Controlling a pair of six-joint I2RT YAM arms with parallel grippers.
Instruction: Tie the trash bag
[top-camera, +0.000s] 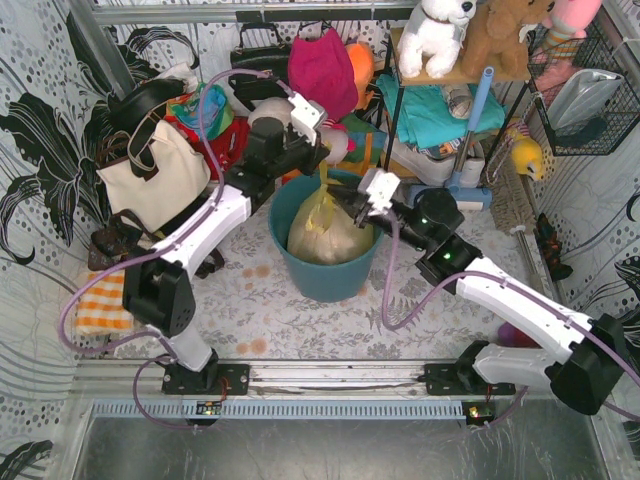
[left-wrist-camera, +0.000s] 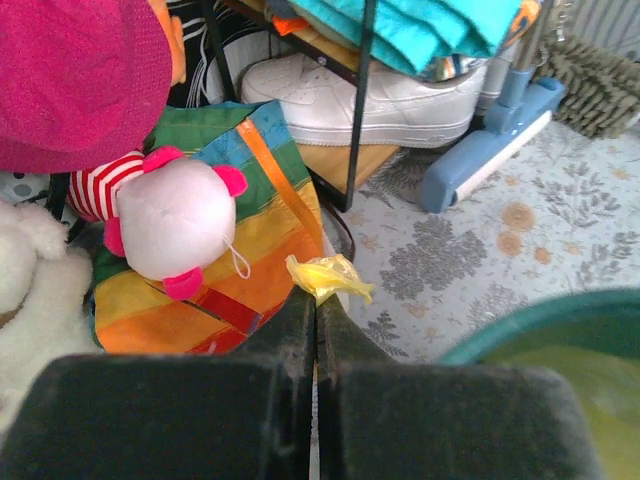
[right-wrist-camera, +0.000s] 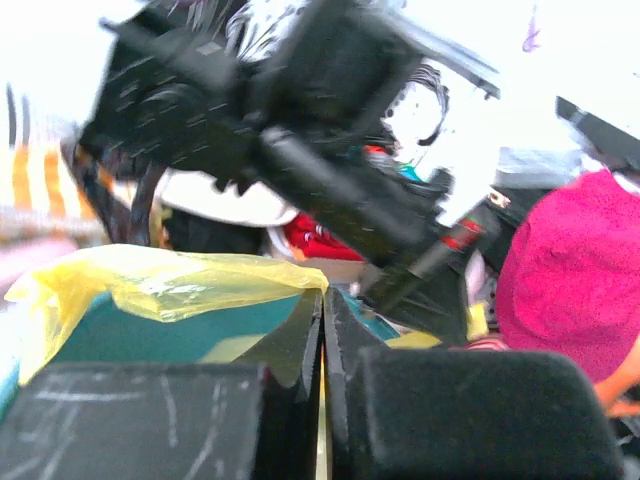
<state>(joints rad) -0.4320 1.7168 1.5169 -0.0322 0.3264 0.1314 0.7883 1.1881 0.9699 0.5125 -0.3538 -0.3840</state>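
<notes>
The table (top-camera: 270, 320), under a floral cloth, has clutter along its far edge and a teal bin (top-camera: 330, 275) at its middle. Both arms reach from the near edge toward the bin: the left arm (top-camera: 215, 225) slants in from the left, the right arm (top-camera: 500, 290) from the right. The yellow bag (top-camera: 325, 235) sits inside the bin and fills it to the rim, with pale crumpled stuff showing through its thin film. To the far left of the bin stands a cream tote (top-camera: 160, 180) with dark handles. To the far right, a shelf (top-camera: 440, 110) holds teal cloth, with a white sneaker (left-wrist-camera: 375, 95) on its lower board. The left gripper (top-camera: 322, 160) hangs above the bin's far rim. Its jaws are pressed fully together on a strip (top-camera: 323, 185) that rises taut from the bag, and the left wrist view shows the strip's crumpled yellow end poking out past the fingertips. The right gripper (top-camera: 352, 205) is higher, over the right side of the bag's top, with its jaws likewise closed and no gap between them. In the right wrist view a fold of yellow film runs from the left into the closed tips, so the gripper pinches bag plastic; I cannot tell which part. A plush pig (left-wrist-camera: 180, 220) lies on rainbow cloth (left-wrist-camera: 250, 290) beyond the left fingers.
</notes>
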